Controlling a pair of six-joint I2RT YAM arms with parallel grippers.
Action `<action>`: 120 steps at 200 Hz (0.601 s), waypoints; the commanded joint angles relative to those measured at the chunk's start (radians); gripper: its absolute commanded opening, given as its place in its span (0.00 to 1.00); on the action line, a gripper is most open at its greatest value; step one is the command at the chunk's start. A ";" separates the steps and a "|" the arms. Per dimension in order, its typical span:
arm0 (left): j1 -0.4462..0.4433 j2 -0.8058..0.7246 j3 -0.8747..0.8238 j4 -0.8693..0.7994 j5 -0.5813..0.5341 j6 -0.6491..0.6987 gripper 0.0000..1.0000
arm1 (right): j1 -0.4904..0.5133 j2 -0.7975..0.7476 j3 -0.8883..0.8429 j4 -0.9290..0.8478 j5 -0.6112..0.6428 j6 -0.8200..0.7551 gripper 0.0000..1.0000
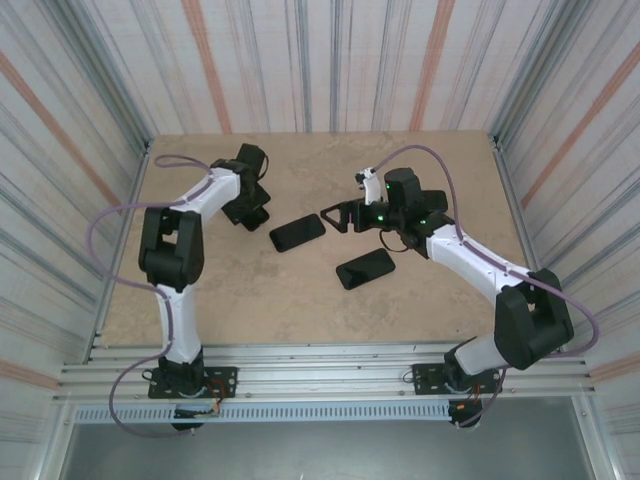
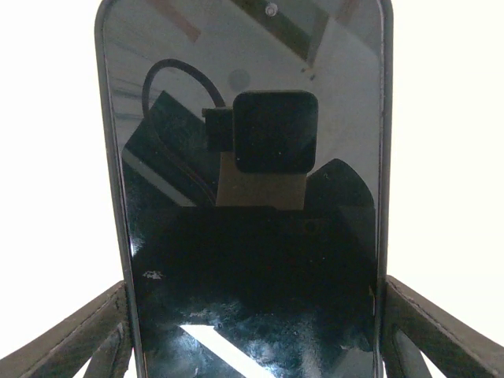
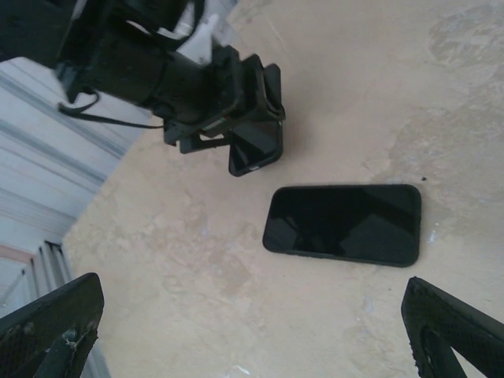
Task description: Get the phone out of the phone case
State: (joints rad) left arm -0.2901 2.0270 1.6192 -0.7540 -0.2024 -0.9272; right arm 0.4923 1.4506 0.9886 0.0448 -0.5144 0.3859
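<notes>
Four dark rectangles share the tan, stone-patterned tabletop (image 1: 240, 290), one partly hidden behind the right gripper, and we see bare surface around them out to the striped corrugated walls (image 1: 80, 120). One flat black glossy slab (image 1: 297, 232) lies near the middle, between the two grippers. A second flat black slab (image 1: 365, 268) lies closer to the arm bases, just beside the right forearm. We cannot tell which of these is phone and which is case.

The third is a black glossy-screened phone with a dark rim (image 2: 252, 236). It is clamped in the left gripper (image 1: 250, 208), whose dark fingers (image 2: 94, 339) press its two long edges. Its lower end hangs close to the table, and we cannot tell whether it touches. The left arm reaches toward the far left, elbow high and wrist turned down.

The right gripper (image 1: 336, 218) hovers just beside the first slab's right end, jaws spread wide with nothing between them. Its arm stretches diagonally inward.
</notes>
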 commanded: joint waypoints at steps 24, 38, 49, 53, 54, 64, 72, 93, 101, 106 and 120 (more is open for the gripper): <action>-0.045 -0.197 -0.047 0.053 0.003 0.121 0.64 | 0.048 0.082 -0.012 0.143 -0.010 0.163 0.98; -0.072 -0.232 -0.056 0.062 0.003 0.145 0.64 | 0.065 0.108 -0.007 0.181 0.000 0.199 0.95; -0.092 -0.258 -0.063 0.071 0.003 0.155 0.64 | 0.079 0.133 0.004 0.207 0.001 0.224 0.93; -0.100 -0.266 -0.065 0.074 0.005 0.157 0.63 | 0.085 0.140 0.009 0.214 0.003 0.234 0.92; -0.101 -0.267 -0.065 0.075 0.006 0.157 0.63 | 0.086 0.143 0.011 0.217 0.003 0.236 0.92; -0.118 -0.289 -0.072 0.084 0.011 0.160 0.63 | 0.098 0.164 0.025 0.232 0.005 0.259 0.88; -0.131 -0.303 -0.076 0.091 0.015 0.161 0.63 | 0.105 0.184 0.039 0.242 0.011 0.281 0.86; -0.168 -0.330 -0.078 0.105 0.020 0.170 0.63 | 0.121 0.227 0.056 0.292 0.025 0.328 0.80; -0.181 -0.338 -0.076 0.109 0.017 0.175 0.63 | 0.124 0.244 0.061 0.318 0.024 0.348 0.78; -0.187 -0.339 -0.075 0.110 0.014 0.179 0.63 | 0.126 0.253 0.065 0.335 0.019 0.359 0.76; -0.199 -0.348 -0.074 0.111 0.016 0.180 0.63 | 0.131 0.279 0.073 0.372 0.008 0.388 0.73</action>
State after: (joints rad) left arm -0.4721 1.7462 1.5440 -0.6807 -0.1783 -0.7792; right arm 0.6144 1.6920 1.0206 0.3161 -0.5026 0.6830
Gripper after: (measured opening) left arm 0.770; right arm 0.752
